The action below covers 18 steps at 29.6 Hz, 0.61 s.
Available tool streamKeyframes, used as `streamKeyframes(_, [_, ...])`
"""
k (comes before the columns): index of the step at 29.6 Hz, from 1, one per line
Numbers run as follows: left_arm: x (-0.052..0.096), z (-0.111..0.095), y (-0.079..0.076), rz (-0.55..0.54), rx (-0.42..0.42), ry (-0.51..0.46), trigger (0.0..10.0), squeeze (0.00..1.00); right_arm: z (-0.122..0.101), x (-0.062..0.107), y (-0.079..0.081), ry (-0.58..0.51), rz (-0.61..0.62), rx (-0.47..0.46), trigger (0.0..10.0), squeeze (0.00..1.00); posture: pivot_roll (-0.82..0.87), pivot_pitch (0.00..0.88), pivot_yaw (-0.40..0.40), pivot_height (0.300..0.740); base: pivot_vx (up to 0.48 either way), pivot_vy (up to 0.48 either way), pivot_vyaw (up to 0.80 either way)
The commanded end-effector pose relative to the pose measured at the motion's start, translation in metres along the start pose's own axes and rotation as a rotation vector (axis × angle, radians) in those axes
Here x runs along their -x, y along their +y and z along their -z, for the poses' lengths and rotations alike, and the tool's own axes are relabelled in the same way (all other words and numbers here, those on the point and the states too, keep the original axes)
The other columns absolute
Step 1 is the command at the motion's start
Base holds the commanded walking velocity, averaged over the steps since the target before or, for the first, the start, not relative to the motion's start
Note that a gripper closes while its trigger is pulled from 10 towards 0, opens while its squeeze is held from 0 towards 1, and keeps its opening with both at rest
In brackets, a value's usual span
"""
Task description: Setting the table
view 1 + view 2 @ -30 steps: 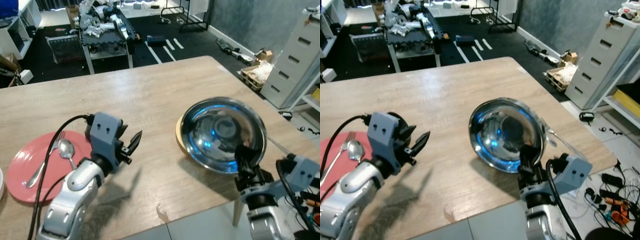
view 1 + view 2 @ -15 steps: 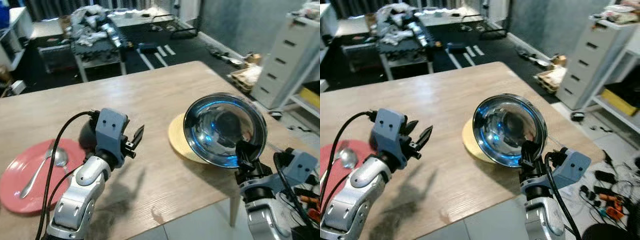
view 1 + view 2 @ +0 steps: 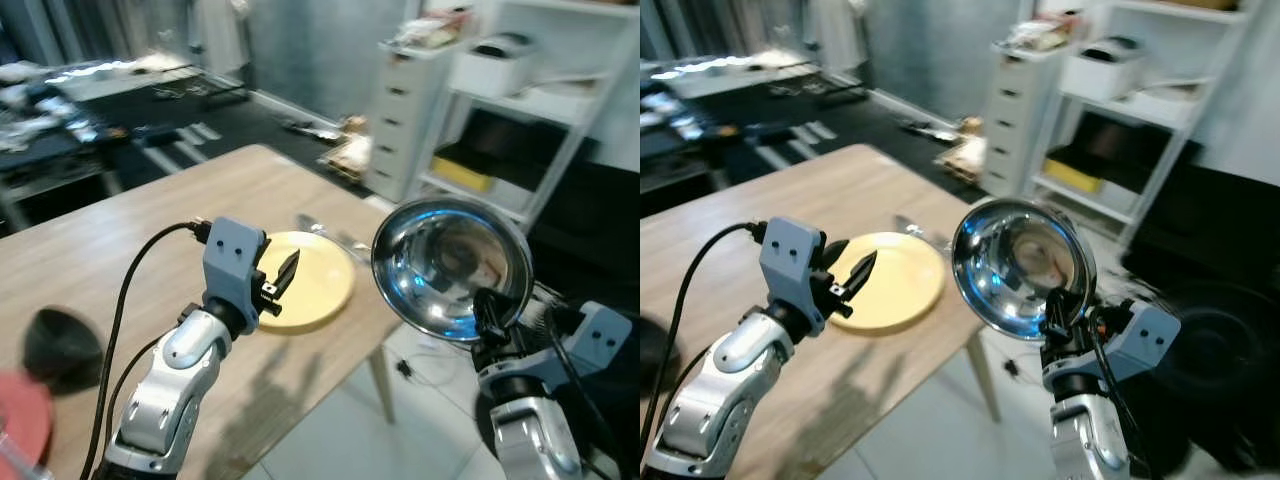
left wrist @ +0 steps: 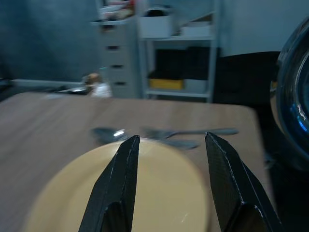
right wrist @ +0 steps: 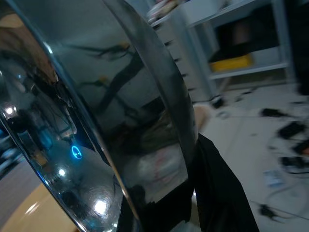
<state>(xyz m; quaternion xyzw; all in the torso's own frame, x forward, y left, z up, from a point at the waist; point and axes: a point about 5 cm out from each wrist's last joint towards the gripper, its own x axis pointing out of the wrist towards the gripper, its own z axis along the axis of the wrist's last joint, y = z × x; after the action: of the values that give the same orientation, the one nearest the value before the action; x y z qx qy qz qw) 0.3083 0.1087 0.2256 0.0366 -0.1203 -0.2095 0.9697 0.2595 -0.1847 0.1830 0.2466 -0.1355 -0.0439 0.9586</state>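
Note:
My right gripper (image 3: 490, 312) is shut on the rim of a shiny steel bowl (image 3: 450, 265), held tilted in the air past the table's right corner. The bowl's mirrored inside (image 5: 72, 121) looms close in the right wrist view. A yellow plate (image 3: 310, 285) lies on the wooden table (image 3: 120, 250) near that corner. My left gripper (image 3: 280, 275) hangs open just above the plate's near edge, nothing between its fingers (image 4: 120, 188). A spoon (image 4: 108, 134) and a fork (image 4: 193, 132) lie beyond the plate (image 4: 159, 193).
A black bowl (image 3: 60, 345) and the edge of a red plate (image 3: 20, 425) sit at the table's left. White drawers (image 3: 425, 110) and shelving (image 3: 540, 100) stand off to the right, with bare floor below the table's edge.
The camera has swung to the right, so the whole scene slid left. The steel bowl has come off the yellow plate and is now out past the table corner.

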Motion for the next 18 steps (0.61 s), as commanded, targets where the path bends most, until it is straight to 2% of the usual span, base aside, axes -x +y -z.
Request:
streamKeyframes(1, [-0.0005, 0.0043, -0.0013, 0.005, -0.009, 0.013, 10.0, 0.0, 0.0015, -0.0008, 0.0062, -0.004, -0.021, -0.004, 10.0, 0.0, 0.01, 0.085, 0.115, 0.74, 0.0, 0.0, -0.8])
streamKeyframes(18, [-0.004, 0.0038, -0.0036, 0.022, -0.006, 0.0, 10.0, 0.0, 0.0032, -0.0006, 0.0059, 0.001, -0.02, 0.006, 10.0, 0.0, 0.0, 0.087, 0.116, 0.74, 0.0, 0.0, -0.8])
